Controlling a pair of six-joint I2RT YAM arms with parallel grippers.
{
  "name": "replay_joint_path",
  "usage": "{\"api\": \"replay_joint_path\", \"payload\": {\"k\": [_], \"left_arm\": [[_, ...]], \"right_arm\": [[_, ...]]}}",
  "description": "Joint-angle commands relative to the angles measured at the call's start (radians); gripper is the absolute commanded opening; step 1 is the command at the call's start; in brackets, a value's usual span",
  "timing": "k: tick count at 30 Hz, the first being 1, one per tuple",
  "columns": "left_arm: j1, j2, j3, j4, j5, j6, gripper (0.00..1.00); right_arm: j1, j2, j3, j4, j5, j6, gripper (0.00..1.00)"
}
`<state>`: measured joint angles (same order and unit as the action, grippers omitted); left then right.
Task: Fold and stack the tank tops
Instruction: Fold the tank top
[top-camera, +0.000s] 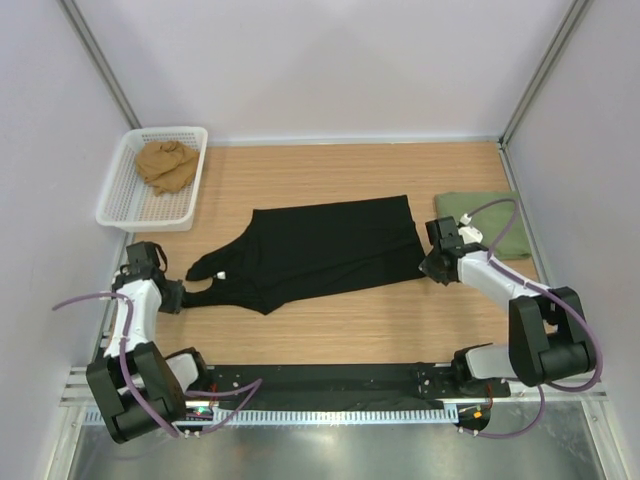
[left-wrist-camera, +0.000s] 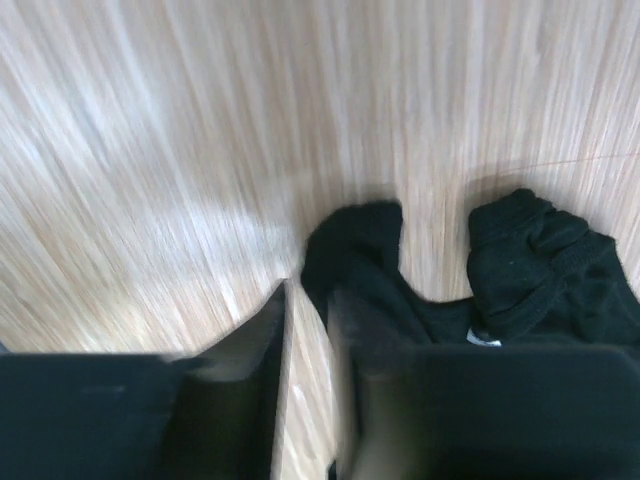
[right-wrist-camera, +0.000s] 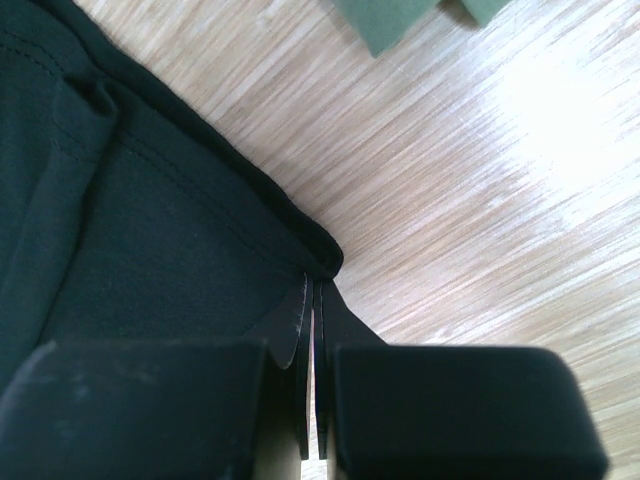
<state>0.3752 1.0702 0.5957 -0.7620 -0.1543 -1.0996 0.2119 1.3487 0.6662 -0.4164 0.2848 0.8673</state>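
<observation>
We hold both arms low over the wooden table (top-camera: 350, 330) between pale walls (top-camera: 330, 60). The right gripper (right-wrist-camera: 314, 285) pinches the hem of the black top (top-camera: 320, 250), spread mid-table; the left gripper (left-wrist-camera: 308, 300) is at its straps, and we cannot tell its grasp.

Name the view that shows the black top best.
Top external: the black top shows whole, spread out. Left wrist shows only its bunched straps, blurred; right wrist only a hem corner.
</observation>
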Motion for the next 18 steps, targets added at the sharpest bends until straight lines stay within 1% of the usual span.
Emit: {"api": "replay_joint_path", "payload": {"k": [1,3,4,6,8,9,10,11,12,13,14,16,18], "left_arm": [[0.013,0.039,0.073,0.004,-0.048,0.066,0.32],[0.016,0.063,0.107,-0.008,-0.056,0.082,0.58],[0.014,0.066,0.114,-0.007,-0.053,0.092,0.74],[0.013,0.070,0.140,-0.025,-0.050,0.116,0.80],[0.014,0.054,0.148,-0.022,-0.028,0.141,0.82],[0.013,0.030,0.145,-0.002,-0.005,0.196,0.82],[0.011,0.016,0.142,0.021,0.068,0.220,0.81],[0.011,0.004,0.145,0.041,0.091,0.239,0.81],[0.001,-0.018,0.147,0.058,0.131,0.275,0.81],[-0.008,-0.027,0.150,0.072,0.151,0.283,0.80],[-0.019,-0.030,0.156,0.084,0.217,0.294,0.80],[-0.071,-0.027,0.183,0.105,0.275,0.343,0.78],[-0.117,-0.019,0.211,0.084,0.268,0.343,0.76]], "right_arm": [[0.000,-0.037,-0.016,-0.005,0.007,0.001,0.01],[0.003,-0.057,-0.020,-0.013,-0.004,0.007,0.01],[0.009,-0.068,-0.022,-0.024,-0.004,0.009,0.01],[0.012,-0.100,-0.028,-0.033,-0.001,0.012,0.01],[0.012,-0.120,-0.030,-0.044,-0.003,0.009,0.04],[0.015,-0.135,-0.030,-0.045,-0.004,0.000,0.11],[0.012,-0.144,-0.028,-0.045,-0.003,-0.010,0.15],[0.014,-0.151,-0.022,-0.047,0.004,-0.016,0.20],[0.014,-0.157,-0.016,-0.050,0.025,-0.034,0.30],[0.012,-0.157,-0.007,-0.053,0.031,-0.043,0.34],[0.014,-0.157,0.015,-0.056,0.039,-0.057,0.34],[0.014,-0.145,0.041,-0.065,0.045,-0.092,0.35],[0.012,-0.135,0.075,-0.074,0.047,-0.108,0.35]]}}
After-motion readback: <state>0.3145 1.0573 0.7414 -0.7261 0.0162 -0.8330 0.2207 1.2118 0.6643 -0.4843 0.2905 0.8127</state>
